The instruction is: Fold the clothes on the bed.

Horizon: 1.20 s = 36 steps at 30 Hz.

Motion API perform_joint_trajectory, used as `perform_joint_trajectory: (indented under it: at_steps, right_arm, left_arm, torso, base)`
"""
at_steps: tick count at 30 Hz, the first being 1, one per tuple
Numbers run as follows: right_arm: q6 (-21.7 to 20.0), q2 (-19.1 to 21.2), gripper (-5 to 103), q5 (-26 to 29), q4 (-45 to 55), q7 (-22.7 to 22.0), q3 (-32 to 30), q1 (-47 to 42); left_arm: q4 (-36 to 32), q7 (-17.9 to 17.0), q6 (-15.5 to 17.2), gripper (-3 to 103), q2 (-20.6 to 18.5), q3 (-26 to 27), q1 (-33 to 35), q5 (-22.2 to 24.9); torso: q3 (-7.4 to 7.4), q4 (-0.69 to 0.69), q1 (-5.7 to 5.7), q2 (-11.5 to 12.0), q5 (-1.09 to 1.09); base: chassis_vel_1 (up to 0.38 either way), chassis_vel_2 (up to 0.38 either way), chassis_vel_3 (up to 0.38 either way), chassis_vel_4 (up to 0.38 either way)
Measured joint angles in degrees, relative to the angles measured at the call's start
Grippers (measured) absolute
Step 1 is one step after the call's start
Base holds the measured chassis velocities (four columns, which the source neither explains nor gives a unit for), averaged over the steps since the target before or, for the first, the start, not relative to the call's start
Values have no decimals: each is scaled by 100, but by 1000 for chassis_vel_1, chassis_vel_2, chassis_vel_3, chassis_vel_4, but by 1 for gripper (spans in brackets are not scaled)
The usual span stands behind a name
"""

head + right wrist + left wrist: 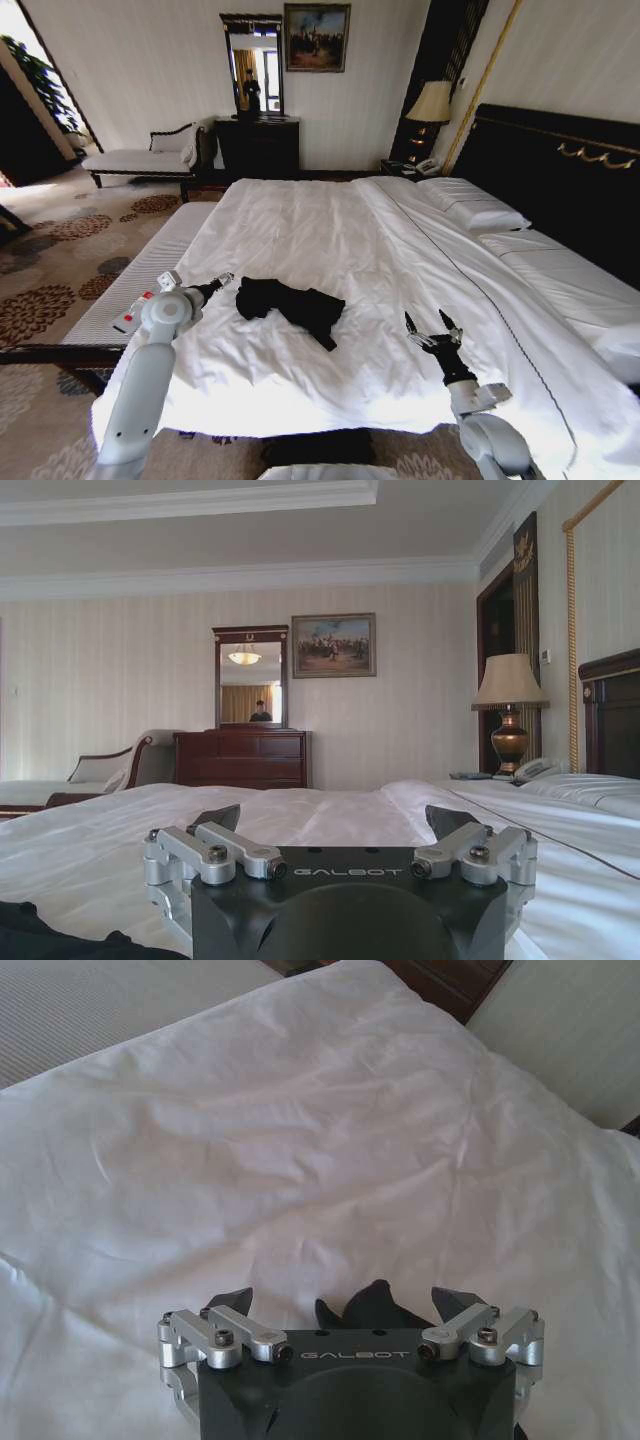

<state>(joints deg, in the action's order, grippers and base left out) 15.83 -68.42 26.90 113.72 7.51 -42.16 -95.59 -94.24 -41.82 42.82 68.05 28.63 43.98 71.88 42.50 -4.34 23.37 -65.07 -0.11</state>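
Pale grey tubular arms, black wrist blocks lettered GALBOT, silver screwed linkages, dark fingertips, red-marked object behind left arm

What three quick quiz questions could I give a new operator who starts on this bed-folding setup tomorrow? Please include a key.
1. True or false: the black T-shirt lies crumpled on the bed, not spread flat.
2. Which gripper is closer to the T-shirt: A) left gripper, B) right gripper?
3. Fill in: both grippers have their fingers ___ and hold nothing.

Key: 1 true. 2 A; it sits just beside the shirt's edge, and the left wrist view shows black fabric between its fingers. 3 open.
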Motion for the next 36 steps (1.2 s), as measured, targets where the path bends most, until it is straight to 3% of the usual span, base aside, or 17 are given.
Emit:
perform_joint_trajectory:
  at_steps: [2, 7, 17, 23, 31, 36]
  right_arm:
    - [9, 11, 100, 1, 0, 3, 6, 6]
    - [36, -28, 100, -14, -28, 24, 25, 7]
    - [64, -105, 100, -85, -31, 48, 44, -22]
    - [78, -112, 100, -113, -48, 67, 46, -32]
    - [79, -82, 100, -120, -78, 77, 51, -28]
    - [99, -91, 100, -153, -104, 93, 68, -38]
  left_arm:
    - [627, 68, -16, 100, 69, -221, -454, -294]
    - [1355, 204, -32, 100, 259, -522, -956, -651]
    - [2529, 221, -52, 100, 747, -1019, -1710, -882]
    - [2890, 127, -59, 103, 832, -1176, -1991, -865]
    - [2999, 111, -63, 99, 881, -1241, -1957, -834]
    - [2966, 95, -64, 90, 895, -1189, -1806, -830]
  torso:
    - [0, 0, 0, 0, 1]
    - [-1, 1, 0, 0, 2]
    - [0, 0, 0, 0, 2]
    - [-1, 1, -1, -1, 2]
    - [-1, 0, -1, -1, 1]
    - [-1, 1, -1, -1, 1]
  base:
    - [0, 0, 0, 0]
    - [0, 0, 0, 0]
    - [0, 0, 0, 0]
    - [0, 0, 0, 0]
    - [0, 0, 0, 0]
    - [0, 0, 0, 0]
